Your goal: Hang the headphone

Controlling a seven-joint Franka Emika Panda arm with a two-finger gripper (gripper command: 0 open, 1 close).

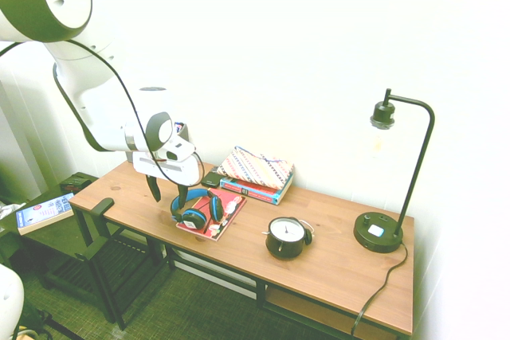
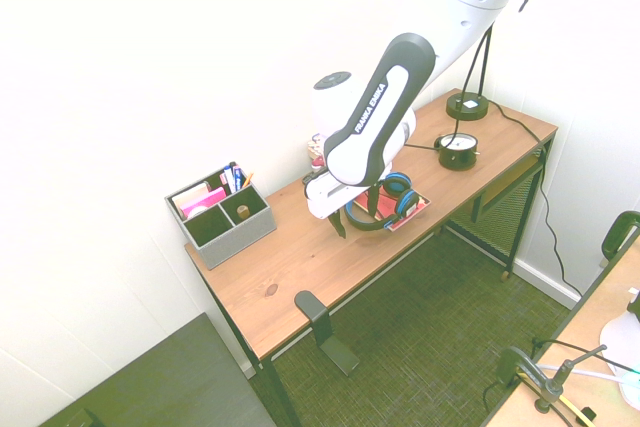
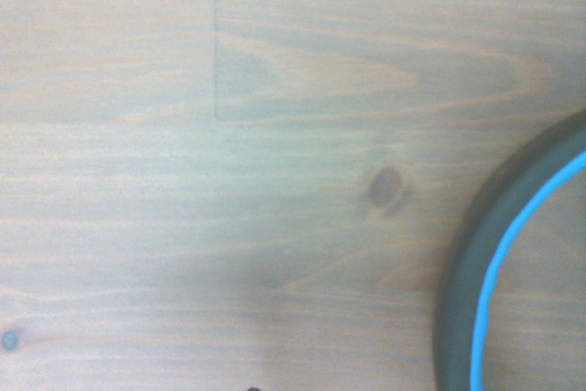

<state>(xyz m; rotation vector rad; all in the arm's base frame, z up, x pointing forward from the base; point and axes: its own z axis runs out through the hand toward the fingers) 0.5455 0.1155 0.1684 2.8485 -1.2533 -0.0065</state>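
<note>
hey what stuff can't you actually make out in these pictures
- Wrist view: most of the headphones is cut off by the picture's edge.
- First exterior view: the book's small print is too blurred to read.
- Second exterior view: the arm hides most of the patterned pouch.
- First exterior view: the arm hides most of the desk organizer.
</note>
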